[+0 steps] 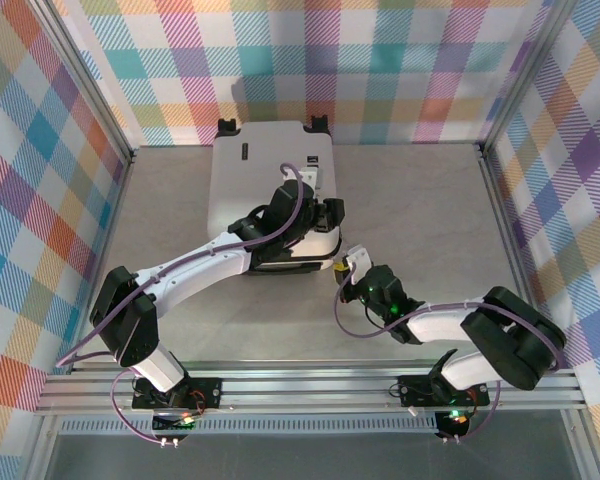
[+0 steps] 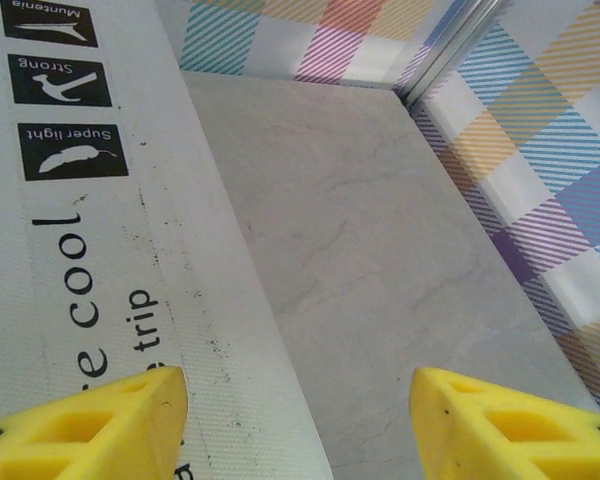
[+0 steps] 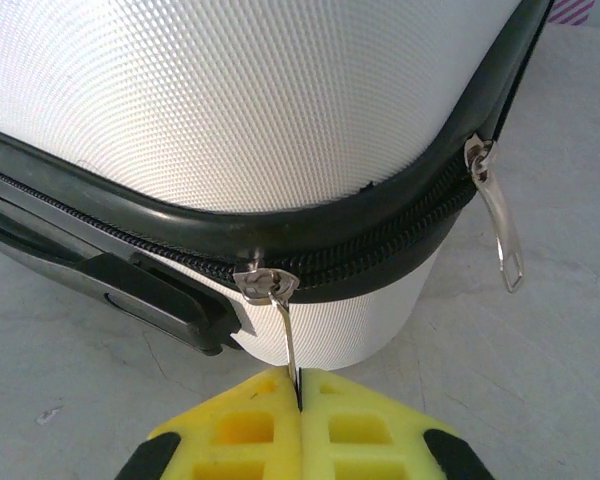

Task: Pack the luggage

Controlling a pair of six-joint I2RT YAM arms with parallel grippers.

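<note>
Now, luggage [image 1: 270, 165]: closed white shell lying flat at the back middle of the surface [image 1: 420, 220], black wheels [image 1: 228, 126] toward the rear wall.
Step in hand: by my reading, working the zip, since the lid is down and the black zipper seam [image 3: 380, 235] is what gets the attention.
Right hand [image 3: 298, 395]: fingertips pressed together on the end of the thin metal pull tab [image 3: 288, 340] that hangs from the near slider [image 3: 265, 283], low at the shell's rounded front corner.
Second slider [image 3: 480, 158]: farther round the corner to the right, its pull dangling free, apart from the pinched one.
Left hand [image 2: 300, 400]: spread and carrying nothing, one fingertip above the shell's top by its right edge and the other out over bare surface. Whether it touches the shell I cannot tell.
How to pull: draw along the seam and follow the corner's curve. The pinch is only on the tab's tip, so a tug outward or downward would likely slip off.
How to brace: the shell looks light on a smooth surface, so pressing the left hand down on top should stop it sliding or turning with the pull.
Watch for: teeth binding on the bend, and the black side handle [image 3: 150, 290] just left of the slider.
</note>
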